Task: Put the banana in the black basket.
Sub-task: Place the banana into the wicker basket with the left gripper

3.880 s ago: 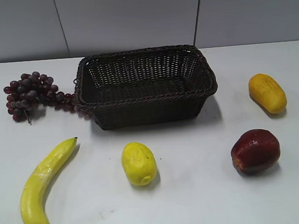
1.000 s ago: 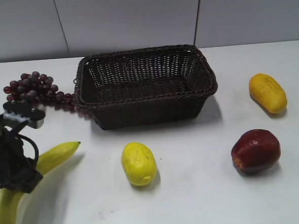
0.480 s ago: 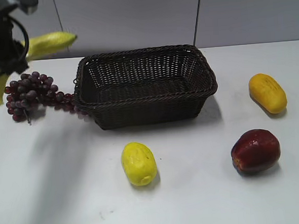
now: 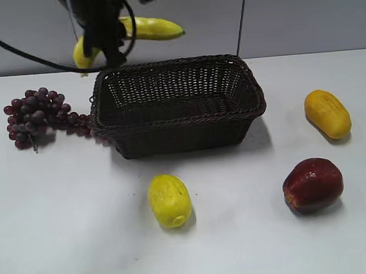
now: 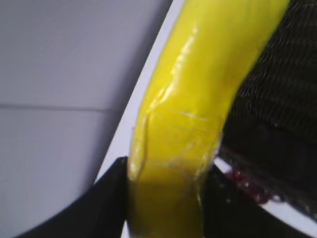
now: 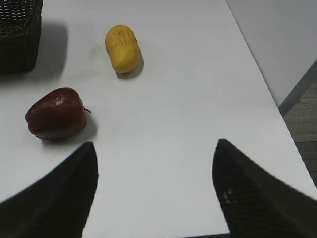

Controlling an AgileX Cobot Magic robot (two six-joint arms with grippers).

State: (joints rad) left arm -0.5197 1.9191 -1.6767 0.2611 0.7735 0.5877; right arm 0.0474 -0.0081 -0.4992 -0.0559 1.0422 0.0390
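My left gripper [image 4: 107,43] is shut on the long yellow banana [image 4: 154,28] and holds it in the air above the back left corner of the black basket [image 4: 177,120]. In the left wrist view the banana [image 5: 198,99] fills the frame between the two black fingers [image 5: 166,198], with the basket's weave [image 5: 282,114] to the right. My right gripper [image 6: 154,168] is open and empty above the bare table, outside the exterior view. The basket's corner shows in the right wrist view [image 6: 17,34].
Purple grapes [image 4: 35,115] lie left of the basket. A yellow lemon [image 4: 169,200] lies in front of it. A dark red apple [image 4: 312,184] and an orange-yellow mango-like fruit [image 4: 327,113] lie to the right; both show in the right wrist view [image 6: 55,113] [image 6: 122,48].
My left gripper took hold of the banana on the table's front left, lifted it, and has carried it up and to the right, over the basket's back left corner.
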